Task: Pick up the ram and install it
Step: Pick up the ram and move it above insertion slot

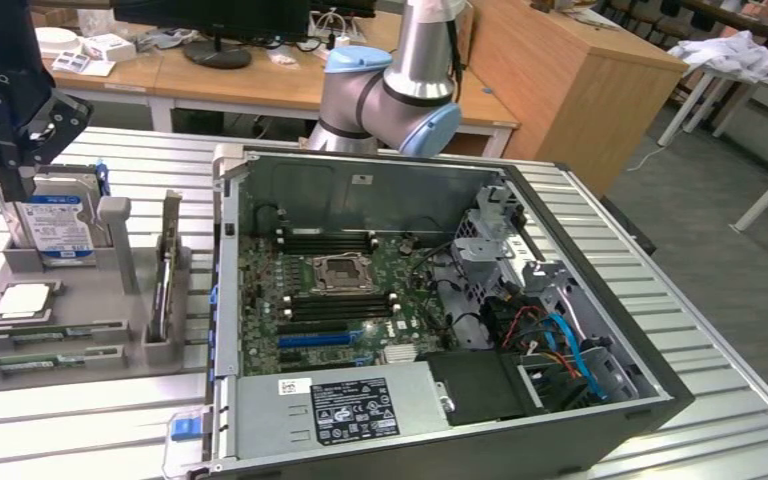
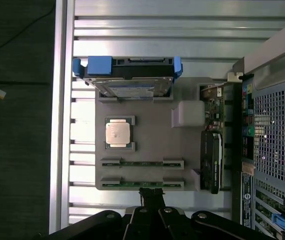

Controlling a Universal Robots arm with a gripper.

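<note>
arm [image 1: 404, 70]: reaching to exterior view's left | claw [image 1: 13, 195]: pointing down | jaws: closed

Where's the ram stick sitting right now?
The ram stands on its long edge in the gray holder at the exterior view's left, beside the open computer case, next to the square processor chip, with a twin stick alongside.
</note>
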